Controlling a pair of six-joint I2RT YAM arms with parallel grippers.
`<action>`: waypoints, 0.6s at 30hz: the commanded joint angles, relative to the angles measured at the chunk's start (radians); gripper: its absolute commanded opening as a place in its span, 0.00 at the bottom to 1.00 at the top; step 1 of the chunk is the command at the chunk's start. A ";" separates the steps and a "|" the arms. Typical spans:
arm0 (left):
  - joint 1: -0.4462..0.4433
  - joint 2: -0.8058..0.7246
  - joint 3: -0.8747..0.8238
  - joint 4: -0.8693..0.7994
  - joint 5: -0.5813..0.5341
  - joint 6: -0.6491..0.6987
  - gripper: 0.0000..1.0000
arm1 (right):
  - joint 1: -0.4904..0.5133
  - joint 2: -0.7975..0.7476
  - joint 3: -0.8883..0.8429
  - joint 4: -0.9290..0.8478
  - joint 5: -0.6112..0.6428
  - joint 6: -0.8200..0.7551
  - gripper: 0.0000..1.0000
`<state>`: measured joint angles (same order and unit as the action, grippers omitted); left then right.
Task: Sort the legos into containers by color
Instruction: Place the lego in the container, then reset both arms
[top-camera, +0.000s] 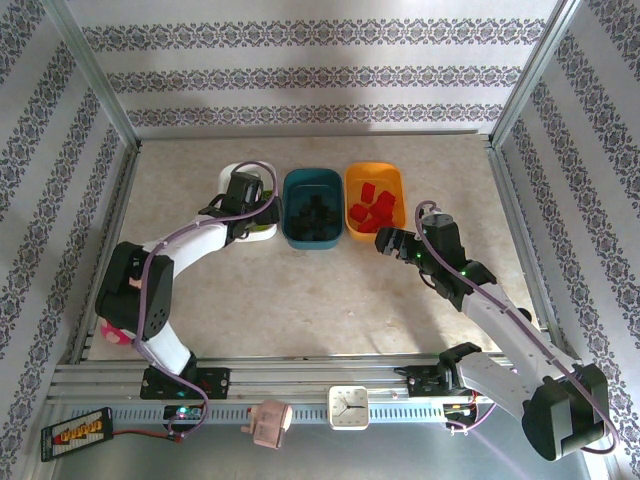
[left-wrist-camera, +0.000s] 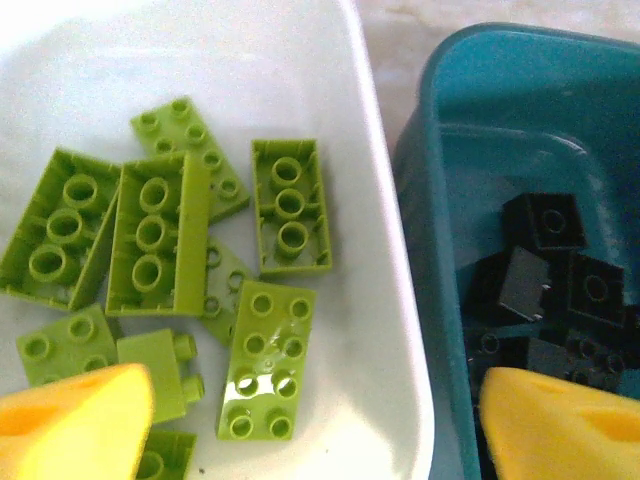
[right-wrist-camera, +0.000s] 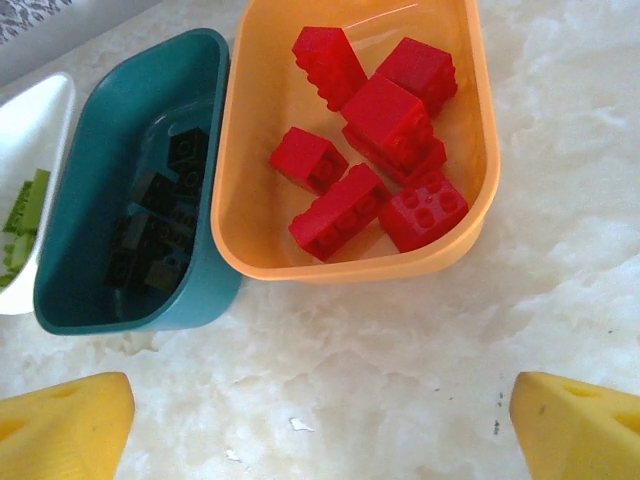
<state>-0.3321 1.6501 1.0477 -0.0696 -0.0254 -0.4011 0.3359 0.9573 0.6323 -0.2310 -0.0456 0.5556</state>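
A pale table (top-camera: 300, 300). The left gripper (left-wrist-camera: 318, 425) hangs over the white tub (left-wrist-camera: 380, 330) and the teal tub (left-wrist-camera: 450, 130), fingers spread and empty. The right gripper (right-wrist-camera: 320, 430) hangs above bare table near the orange tub (right-wrist-camera: 250, 150), fingers spread and empty. Green bricks (left-wrist-camera: 150, 235) lie in white, black bricks (left-wrist-camera: 545, 225) in teal, red bricks (right-wrist-camera: 385, 115) in orange.

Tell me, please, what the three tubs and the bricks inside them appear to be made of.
White tub, teal tub, orange tub: likely moulded plastic, smooth, slightly glossy; rounded seamless walls, the orange one looks faintly translucent. Lime bricks, red bricks, black bricks: hard glossy plastic, judging by crisp moulded studs and light glints.
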 joint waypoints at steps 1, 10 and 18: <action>0.012 -0.118 -0.054 0.088 0.001 0.005 1.00 | -0.006 -0.043 -0.016 0.022 0.014 0.002 0.98; 0.047 -0.435 -0.360 0.325 -0.215 0.266 1.00 | -0.001 -0.130 -0.043 0.041 0.243 0.024 0.98; 0.109 -0.318 -0.522 0.599 -0.367 0.482 1.00 | 0.002 -0.168 -0.123 0.173 0.346 0.002 0.98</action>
<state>-0.2607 1.2701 0.5472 0.3508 -0.3222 -0.0357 0.3363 0.7963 0.5148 -0.1265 0.2291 0.5583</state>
